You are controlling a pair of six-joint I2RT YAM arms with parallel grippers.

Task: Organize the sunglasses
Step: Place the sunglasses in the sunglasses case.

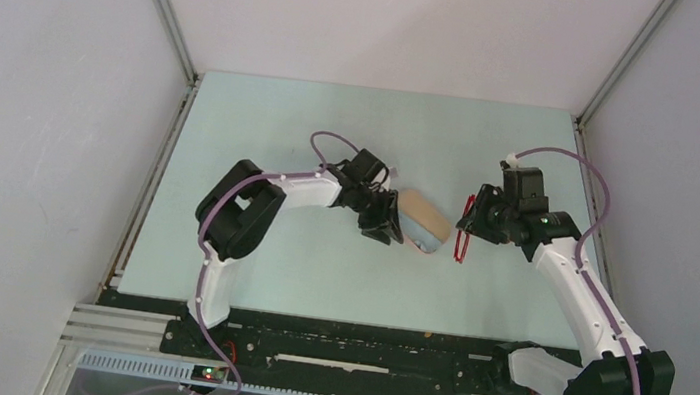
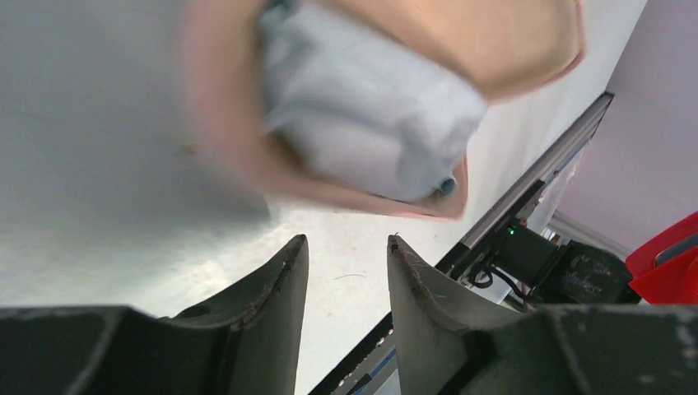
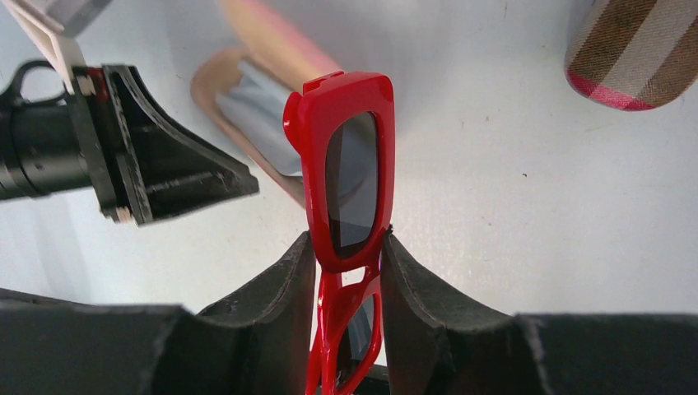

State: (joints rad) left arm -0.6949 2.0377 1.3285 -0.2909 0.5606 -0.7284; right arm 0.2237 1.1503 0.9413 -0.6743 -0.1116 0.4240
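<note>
My right gripper (image 1: pixel 476 223) (image 3: pixel 346 240) is shut on the red sunglasses (image 1: pixel 462 238) (image 3: pixel 350 164), folded and held upright by the bridge well above the table. An open pink case (image 1: pixel 422 221) (image 3: pixel 216 82) lies just left of them, with a pale blue cloth (image 2: pixel 370 115) (image 3: pixel 255 107) inside. My left gripper (image 1: pixel 385 224) (image 2: pixel 346 243) is open and empty at the case's left side, close to its rim. The red frame also shows at the right edge of the left wrist view (image 2: pixel 668 255). The pair with orange-tinted lenses is out of view.
A plaid case (image 3: pixel 634 49) lies on the table beyond the red sunglasses in the right wrist view; it is hidden in the top view. White walls enclose the pale table (image 1: pixel 316 274) on three sides. The black base rail (image 1: pixel 357 355) runs along the near edge.
</note>
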